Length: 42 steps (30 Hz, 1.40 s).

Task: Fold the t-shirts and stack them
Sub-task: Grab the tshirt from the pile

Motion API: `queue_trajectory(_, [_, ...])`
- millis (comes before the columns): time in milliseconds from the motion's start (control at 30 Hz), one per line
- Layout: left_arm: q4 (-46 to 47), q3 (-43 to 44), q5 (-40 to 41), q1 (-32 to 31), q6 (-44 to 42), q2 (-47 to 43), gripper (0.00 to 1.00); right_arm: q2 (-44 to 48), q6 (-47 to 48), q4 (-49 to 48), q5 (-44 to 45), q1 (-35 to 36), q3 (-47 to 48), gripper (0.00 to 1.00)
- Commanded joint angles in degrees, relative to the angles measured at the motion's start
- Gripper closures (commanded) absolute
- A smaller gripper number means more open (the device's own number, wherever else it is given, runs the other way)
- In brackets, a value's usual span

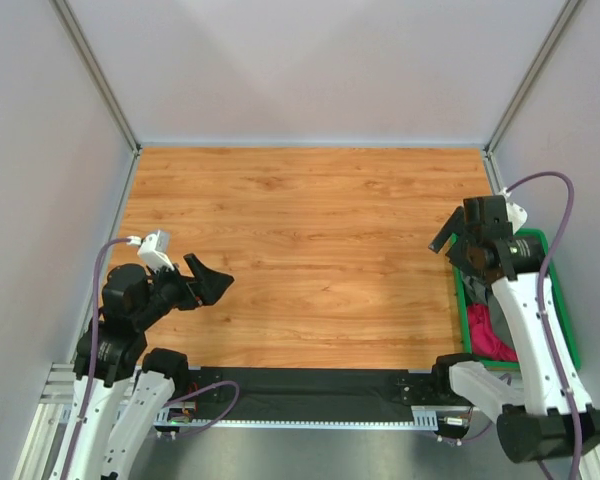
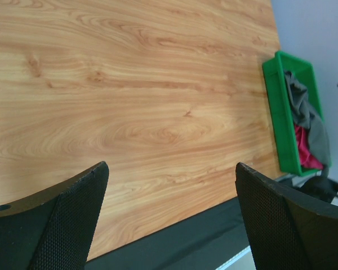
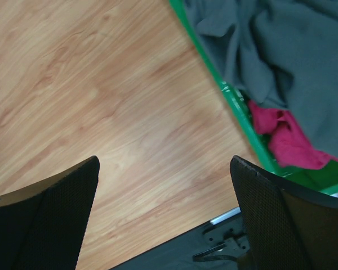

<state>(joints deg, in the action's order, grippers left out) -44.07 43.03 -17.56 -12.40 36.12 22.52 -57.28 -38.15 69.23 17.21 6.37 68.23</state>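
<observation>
The left arm was seen folded low at the near left corner of the desk (image 1: 310, 250), its links drawn back over its base and its wrist turned toward the right. The left gripper (image 1: 218, 285) was held above the near left part of the wood surface, released, with the jaws spread wide and nothing between them; only bare wood grain was seen between its fingers in the left wrist view.

The right arm was raised from its base at the near right, with the forearm stretched away toward the far side above the green tray (image 3: 236, 109). Its wrist was bent so that the right gripper (image 1: 448, 240) was pointed leftward and down over the right edge of the desk, just beside the tray rim. Its jaws were likewise parted wide and nothing was grasped.

Both shirts were found crumpled and unfolded inside the tray, which was set along the right edge of the desk. The grey t-shirt (image 3: 293, 50) was bunched across the far part and draped partly over the pink t-shirt (image 3: 287, 138), which was exposed toward the near end.
</observation>
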Motion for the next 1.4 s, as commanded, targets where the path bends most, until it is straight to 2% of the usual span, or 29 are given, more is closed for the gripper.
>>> queue_trajectory(0, [-3.30, 2.59, -6.51, 0.10, -10.18, 1.73, 0.00, -4.41, 2.65, 5.22, 9.84, -1.27, 2.26, 0.00])
queue_trajectory(67, [-2.86, 3.38, -7.83, 0.10, -11.59, 2.35, 0.00, -5.65, 1.07, 4.60, 9.86, -3.11, 2.00, 0.01])
queue_trajectory(100, [-2.69, 3.73, -8.71, 0.10, -12.38, 2.61, 0.00, -6.26, 0.80, 2.68, 9.60, -3.64, 1.56, 0.10])
queue_trajectory(167, [-1.63, 4.52, -10.11, 0.10, -13.35, 2.61, 0.00, -7.67, 0.10, -0.31, 11.09, -5.84, -0.71, 0.17])
queue_trajectory(233, [-0.67, 5.05, -12.84, 0.01, -15.45, 2.88, 0.00, -10.12, 2.28, -7.86, 7.69, -10.04, -2.30, 0.32])
queue_trajectory(300, [-0.31, 5.05, -13.64, -0.34, -16.43, 3.05, 0.00, -12.76, 3.52, -12.53, 8.97, -11.11, -2.75, 0.40])
queue_trajectory(367, [-1.01, 5.49, -12.85, -1.48, -17.31, 3.58, 0.00, -17.31, 5.18, -16.21, 8.98, -12.69, -2.57, 0.42])
queue_trajectory(400, [-0.93, 5.49, -13.37, -1.57, -17.40, 3.84, 0.00, -18.82, 8.41, -17.89, 8.28, -13.05, -2.75, 0.49])
queue_trajectory(600, [-0.75, 5.49, -12.85, -1.57, -17.49, 4.11, 0.01, -26.29, 9.76, -22.73, 5.65, -16.04, -2.83, 0.48])
queue_trajectory(633, [-0.75, 5.40, -12.59, -1.57, -17.40, 4.19, 0.00, -27.09, 9.85, -22.65, 7.29, -16.13, -2.75, 0.48])
queue_trajectory(767, [-1.63, 6.01, -11.88, -1.66, -17.40, 4.37, 0.00, -30.43, 9.32, -22.73, 9.43, -18.05, -3.27, 0.54])
queue_trajectory(800, [-2.50, 6.10, -11.88, -1.57, -17.40, 4.20, 0.00, -31.57, 9.58, -23.17, 8.46, -18.84, -3.54, 0.67])
queue_trajectory(833, [-2.77, 6.37, -11.62, -1.57, -17.40, 4.20, 0.00, -32.10, 10.11, -23.61, 6.54, -19.11, -3.45, 0.84])
queue_trajectory(867, [-3.12, 6.46, -11.18, -1.57, -17.40, 4.11, 0.00, -32.80, 9.51, -22.92, 6.43, -19.12, -3.02, 0.92])
queue_trajectory(1000, [-4.44, 8.12, -9.42, -1.66, -17.66, 4.28, 0.00, -32.64, 8.80, -20.02, 5.20, -19.03, 0.06, 0.99])
queue_trajectory(1133, [-5.41, 11.19, -7.84, -1.57, -17.75, 5.07, 0.00, -26.23, 8.18, -18.35, 10.10, -18.85, 5.76, 1.00])
queue_trajectory(1267, [-7.07, 14.36, -5.65, -1.57, -16.44, 6.30, 0.01, -24.20, 9.84, -12.82, 15.74, -15.43, 20.16, 1.00])
queue_trajectory(1367, [-8.48, 16.38, -5.20, -1.66, -13.98, 7.61, 0.02, -23.76, 11.25, -12.10, 18.11, -8.59, 32.47, 1.00])
